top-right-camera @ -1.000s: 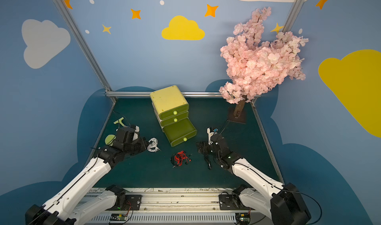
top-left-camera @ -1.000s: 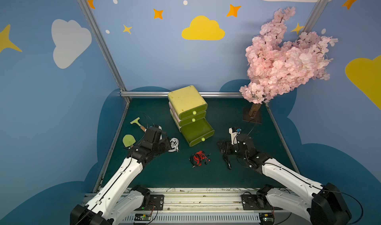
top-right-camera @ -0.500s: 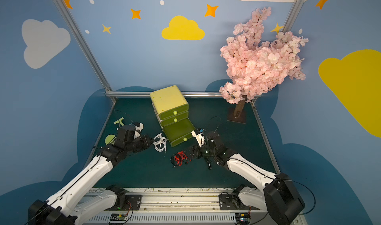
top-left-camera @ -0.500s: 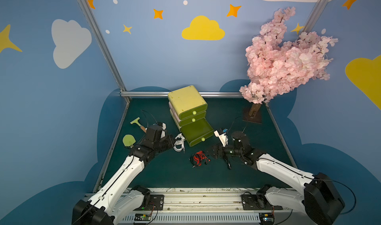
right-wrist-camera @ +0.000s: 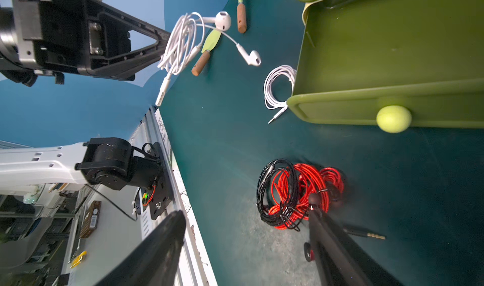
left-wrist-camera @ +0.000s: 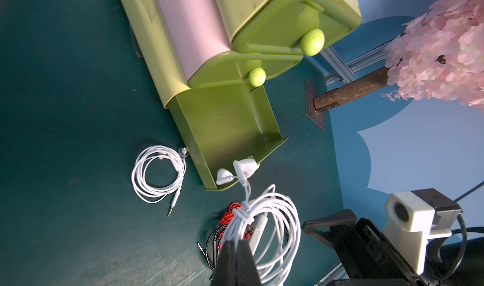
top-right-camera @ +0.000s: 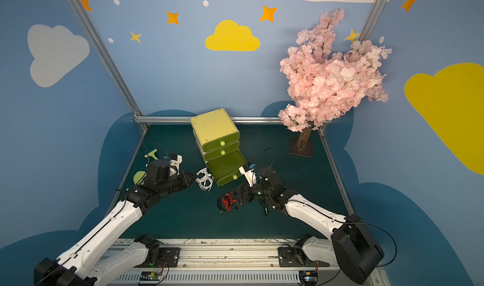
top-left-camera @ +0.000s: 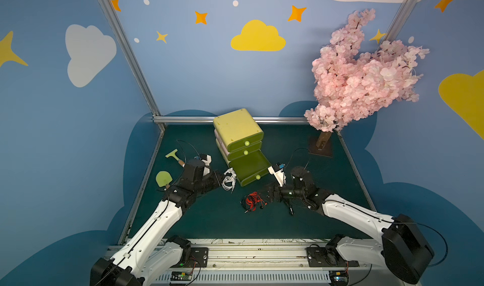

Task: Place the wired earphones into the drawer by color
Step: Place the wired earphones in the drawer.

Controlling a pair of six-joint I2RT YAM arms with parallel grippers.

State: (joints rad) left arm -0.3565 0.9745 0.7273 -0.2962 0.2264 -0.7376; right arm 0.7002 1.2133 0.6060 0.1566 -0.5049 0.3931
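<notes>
The drawer unit (top-left-camera: 237, 132) stood at the back of the mat, its bottom drawer (top-left-camera: 248, 168) pulled out and, as far as the views showed, empty. The left gripper (left-wrist-camera: 237, 248) was clenched on a white earphone bundle (left-wrist-camera: 267, 219), held off the mat just beside the drawer's near corner, with both earbuds (left-wrist-camera: 245, 167) dangling loose toward the drawer rim. A second white cable coil (left-wrist-camera: 158, 173) lay flat on the mat against the drawer's side wall. The right gripper (right-wrist-camera: 246, 232) hung with its jaws spread wide around nothing, low over the red-and-black bundle (right-wrist-camera: 298, 193), one finger (right-wrist-camera: 330, 235) close to or touching its edge. A black earphone set could not be made out for certain; only a dark plug (top-left-camera: 291, 210) showed under the right arm.

The risks, as I judge them: the dangling earbuds could snag on the drawer rim as the bundle went over, dragging it out of the grip or leaving it draped across the wall. The loose coil beside the drawer could be caught and swept along. The two arms were working near each other at the drawer front, so both reaching in together might collide. The red-and-black tangle could shed loops if pinched at its edge.
</notes>
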